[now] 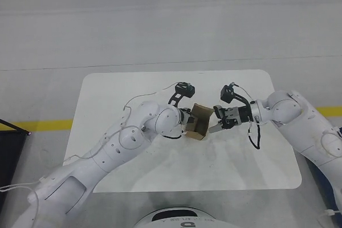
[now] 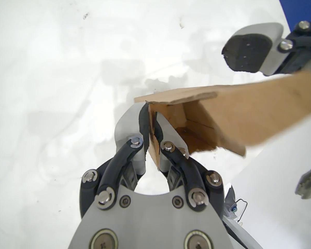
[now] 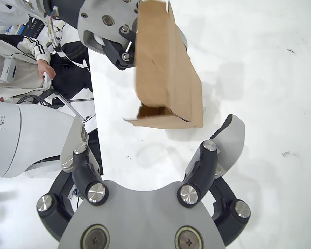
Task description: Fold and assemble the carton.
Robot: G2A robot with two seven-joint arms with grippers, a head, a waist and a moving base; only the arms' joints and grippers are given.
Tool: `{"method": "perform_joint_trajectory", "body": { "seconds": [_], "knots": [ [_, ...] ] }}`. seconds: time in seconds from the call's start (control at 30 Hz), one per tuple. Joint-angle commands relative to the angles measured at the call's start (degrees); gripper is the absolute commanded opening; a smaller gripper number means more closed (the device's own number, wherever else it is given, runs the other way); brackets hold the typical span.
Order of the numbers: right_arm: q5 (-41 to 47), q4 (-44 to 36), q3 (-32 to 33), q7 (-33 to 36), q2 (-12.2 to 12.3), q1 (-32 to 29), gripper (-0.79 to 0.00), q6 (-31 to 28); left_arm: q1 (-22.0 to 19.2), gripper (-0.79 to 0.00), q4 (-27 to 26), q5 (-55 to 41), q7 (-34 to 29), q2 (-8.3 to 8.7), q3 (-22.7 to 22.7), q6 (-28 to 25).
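Left pincer (image 2: 151, 128) clenched on carton (image 2: 223, 115) wall; right pincer (image 1: 216, 119) spread, apparently just beside far end, long axis toward it.

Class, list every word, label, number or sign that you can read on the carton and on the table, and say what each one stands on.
On the carton: none; the brown faces that show are plain, with no print or label.
On the table: none; its white top bears only a few small dark scuffs, which are not letters or numbers.
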Motion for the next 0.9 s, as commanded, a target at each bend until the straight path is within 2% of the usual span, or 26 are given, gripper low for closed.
{"method": "perform_joint_trajectory", "body": {
  "seconds": [0.0, 0.13, 0.3, 0.43, 0.53, 0.7, 0.8, 0.87],
  "knots": [
    [-0.01, 0.0, -0.01, 0.01, 0.0, 0.0, 0.0, 0.01, 2.03, 0.0, -2.02, -0.8, -0.89, 0.91, -2.48, -1.24],
    [-0.01, 0.0, -0.01, 0.01, 0.0, 0.0, 0.0, 0.01, 8.64, 0.0, -7.95, -2.24, -3.24, 3.84, -10.43, -5.41],
    [-0.01, 0.0, -0.01, 0.01, 0.0, 0.0, 0.0, 0.01, 20.38, 0.0, -17.37, -3.27, -3.75, 7.83, -24.9, -11.26],
    [-0.01, 0.0, -0.01, 0.01, 0.0, 0.0, 0.0, 0.01, 30.23, 0.0, -23.43, -8.03, -0.86, 9.92, -37.06, -17.34],
    [2.39, 0.6, 1.03, -2.52, 0.16, -1.08, 0.0, 2.32, 30.23, 0.0, -23.43, -8.03, -0.86, 9.92, -37.06, -17.34],
    [7.64, -0.84, 3.99, -2.36, 1.04, -2.74, 0.0, 16.53, 30.23, 0.0, -23.43, -8.03, -0.86, 9.92, -37.06, -17.34],
    [6.78, -3.14, 5.52, -3.73, 1.43, -3.56, -0.028, 23.32, 30.23, 0.0, -23.43, -8.03, -0.86, 9.92, -37.06, -17.34],
    [4.01, -5.51, 5.86, -5.54, 1.53, -4.28, 0.0, 26.55, 30.23, 0.0, -23.43, -8.03, -0.86, 9.92, -37.06, -17.34]
  ]
}}
